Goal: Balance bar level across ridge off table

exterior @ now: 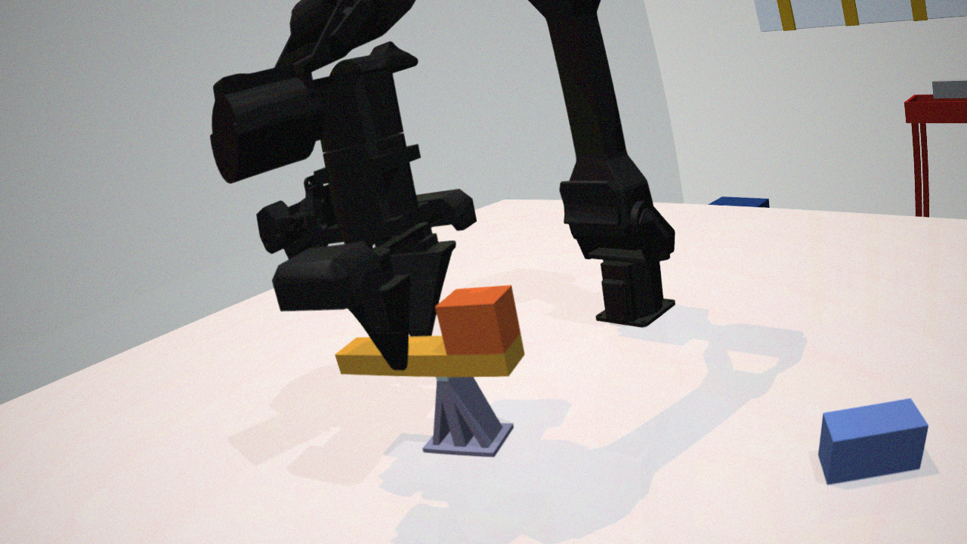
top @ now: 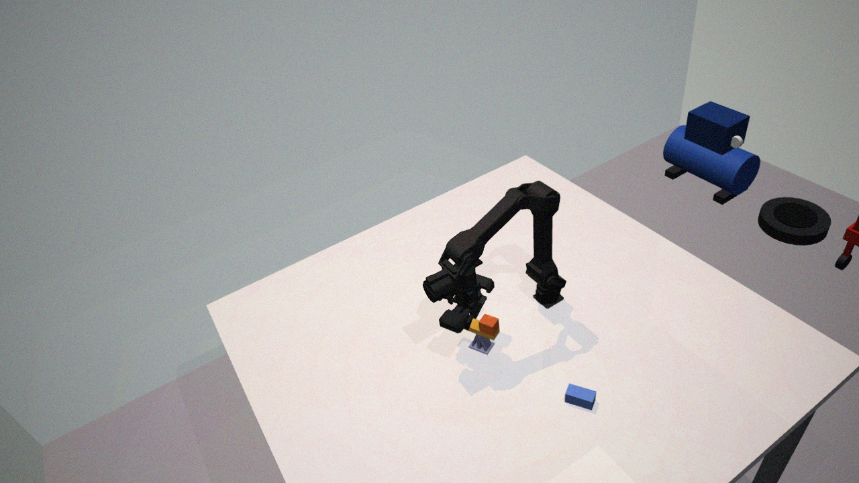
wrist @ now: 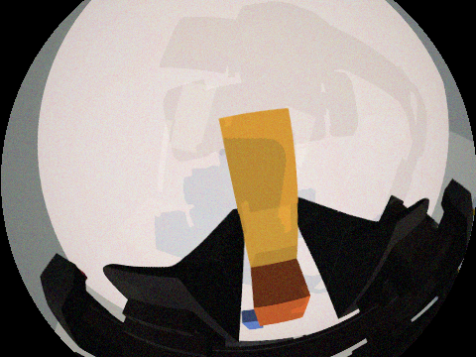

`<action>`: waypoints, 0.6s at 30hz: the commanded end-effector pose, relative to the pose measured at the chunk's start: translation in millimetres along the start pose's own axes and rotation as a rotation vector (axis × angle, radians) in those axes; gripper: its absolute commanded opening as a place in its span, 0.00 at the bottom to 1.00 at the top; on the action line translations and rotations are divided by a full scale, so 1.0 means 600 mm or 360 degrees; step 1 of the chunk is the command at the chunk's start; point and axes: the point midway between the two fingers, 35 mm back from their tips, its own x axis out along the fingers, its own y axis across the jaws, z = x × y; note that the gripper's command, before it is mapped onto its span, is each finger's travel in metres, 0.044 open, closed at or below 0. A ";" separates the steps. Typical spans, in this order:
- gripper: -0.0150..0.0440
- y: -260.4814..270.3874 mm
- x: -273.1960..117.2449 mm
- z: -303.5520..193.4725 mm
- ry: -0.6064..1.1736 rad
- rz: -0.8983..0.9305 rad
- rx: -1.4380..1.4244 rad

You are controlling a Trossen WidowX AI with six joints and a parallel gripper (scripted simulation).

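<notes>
A yellow bar (top: 475, 326) (exterior: 361, 363) (wrist: 260, 169) with an orange block (top: 488, 324) (exterior: 475, 324) (wrist: 280, 288) on one end lies over the top of the grey ridge (top: 481, 343) (exterior: 466, 415). The bar looks about level and is clear of the table. Its underside is at the ridge top; whether it bears its weight there cannot be told. My gripper (exterior: 411, 351) (wrist: 270, 223) is shut on the bar, on the plain side next to the block, with one finger on each long side. In the wrist view the ridge is hidden under the bar.
A blue block (top: 580, 396) (exterior: 872, 443) (wrist: 252, 319) lies on the white table (top: 336, 384) (exterior: 168, 500), to the right of the ridge in the top and exterior views. The arm's base (top: 547, 293) (exterior: 631, 291) stands behind the ridge, to the right.
</notes>
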 end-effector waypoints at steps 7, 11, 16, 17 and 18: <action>0.25 0.000 0.000 0.000 0.0000 0.0000 0.0000; 0.25 0.000 0.000 0.000 0.0000 0.0000 0.0000; 0.43 0.000 0.000 0.000 0.0000 0.0000 0.0000; 0.48 0.000 0.000 0.000 0.0000 0.0000 0.0000; 0.52 0.000 0.000 0.000 0.0000 0.0000 0.0000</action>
